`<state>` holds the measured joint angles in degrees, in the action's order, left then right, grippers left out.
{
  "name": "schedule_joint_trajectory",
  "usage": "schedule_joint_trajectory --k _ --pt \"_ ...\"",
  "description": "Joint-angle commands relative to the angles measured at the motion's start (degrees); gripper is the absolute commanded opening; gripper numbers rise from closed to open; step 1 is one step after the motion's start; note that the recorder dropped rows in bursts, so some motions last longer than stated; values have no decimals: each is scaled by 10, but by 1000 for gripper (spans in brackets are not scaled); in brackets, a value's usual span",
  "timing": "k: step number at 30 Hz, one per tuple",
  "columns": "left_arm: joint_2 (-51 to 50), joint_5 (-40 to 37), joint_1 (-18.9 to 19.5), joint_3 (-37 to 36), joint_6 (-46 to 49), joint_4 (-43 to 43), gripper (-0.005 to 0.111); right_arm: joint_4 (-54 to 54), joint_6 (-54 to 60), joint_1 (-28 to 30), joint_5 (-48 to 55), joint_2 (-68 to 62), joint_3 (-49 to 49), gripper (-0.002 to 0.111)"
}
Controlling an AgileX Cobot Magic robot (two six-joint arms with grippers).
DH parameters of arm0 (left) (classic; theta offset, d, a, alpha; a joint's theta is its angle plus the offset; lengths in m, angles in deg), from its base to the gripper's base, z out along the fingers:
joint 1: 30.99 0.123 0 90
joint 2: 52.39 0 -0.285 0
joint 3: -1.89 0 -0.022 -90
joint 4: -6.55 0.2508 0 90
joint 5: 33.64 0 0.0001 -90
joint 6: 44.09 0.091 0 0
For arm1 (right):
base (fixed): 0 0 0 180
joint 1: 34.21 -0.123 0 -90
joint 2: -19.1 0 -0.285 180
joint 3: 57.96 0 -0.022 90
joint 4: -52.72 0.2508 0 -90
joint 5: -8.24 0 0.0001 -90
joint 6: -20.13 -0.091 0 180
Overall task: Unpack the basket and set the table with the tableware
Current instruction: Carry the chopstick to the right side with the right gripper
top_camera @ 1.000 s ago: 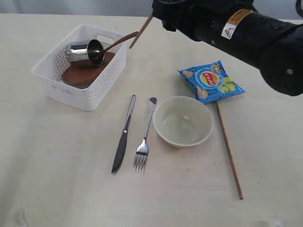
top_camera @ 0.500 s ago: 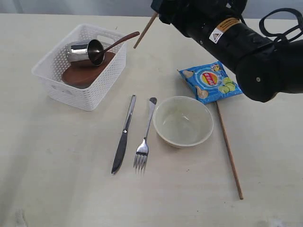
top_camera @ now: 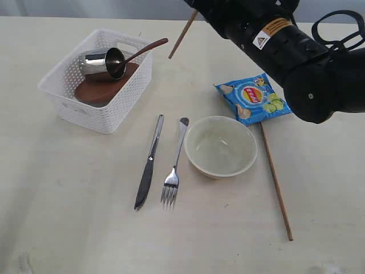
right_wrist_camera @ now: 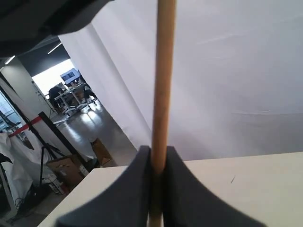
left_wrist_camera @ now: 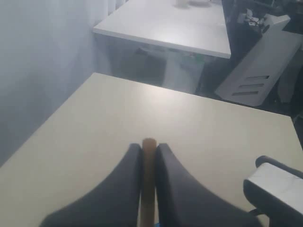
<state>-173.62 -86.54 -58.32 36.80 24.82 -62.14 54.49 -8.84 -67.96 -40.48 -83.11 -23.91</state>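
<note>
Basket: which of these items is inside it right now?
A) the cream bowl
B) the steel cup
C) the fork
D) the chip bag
B: the cup sits inside the basket on top of a brown plate, while the fork, bowl and chip bag all lie out on the table.

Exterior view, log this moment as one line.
right gripper: shut on chopstick, aloft | other chopstick: on table, beside bowl | basket: cup, spoon, plate inside

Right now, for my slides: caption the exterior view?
Right gripper holds a thin wooden chopstick near the white plastic basket; steel knife, steel fork, cream round bowl already laid.
</note>
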Motion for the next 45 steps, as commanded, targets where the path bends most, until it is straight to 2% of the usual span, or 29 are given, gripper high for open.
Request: schedule_joint_trajectory --k 1,4,6,8,11,15,19,23,27,34,36,37,39,40,42,44,45 --pt "2 -2 1 3 -1 -10 0 2 -6 3 -7 -1 -1 0" --pt "2 -6 1 3 -6 -7 6 2 -6 3 -7 -1 -1 0" --pt "2 -4 1 3 -15 -7 21 2 -6 3 -7 -1 -1 0" --pt "2 2 1 3 -20 -7 41 2 -6 3 -7 -1 -1 0" --pt "2 3 1 3 -22 -7 60 2 -6 3 -7 -1 -1 0" --pt "4 5 6 3 -22 -7 69 0 13 3 -3 -1 -1 0" --pt "23 2 29 3 -30 -6 77 1 169 12 30 11 -1 0" --pt "46 -33 55 3 -43 2 77 -43 428 44 80 48 -3 0" --pt "58 -70 78 3 -45 24 77 -168 685 75 218 91 -34 0" --pt "59 -164 93 3 -56 56 73 -313 906 73 638 97 -172 0" --pt "57 -171 93 3 -65 77 73 -336 977 73 727 88 -212 0" --pt "54 -171 93 2 -73 94 73 -338 1045 73 808 75 -252 0" --pt "54 -171 93 -11 -90 116 73 -341 1131 72 841 56 -301 0" --pt "54 -171 93 -17 -90 117 72 -341 1140 72 842 49 -315 0" --pt "54 -171 93 -33 -90 136 66 -333 1212 62 851 29 -355 0" --pt "54 -171 93 -49 -90 167 52 -313 1313 42 903 15 -360 0" --pt "54 -171 93 -61 -90 186 42 -297 1386 26 969 6 -353 0"
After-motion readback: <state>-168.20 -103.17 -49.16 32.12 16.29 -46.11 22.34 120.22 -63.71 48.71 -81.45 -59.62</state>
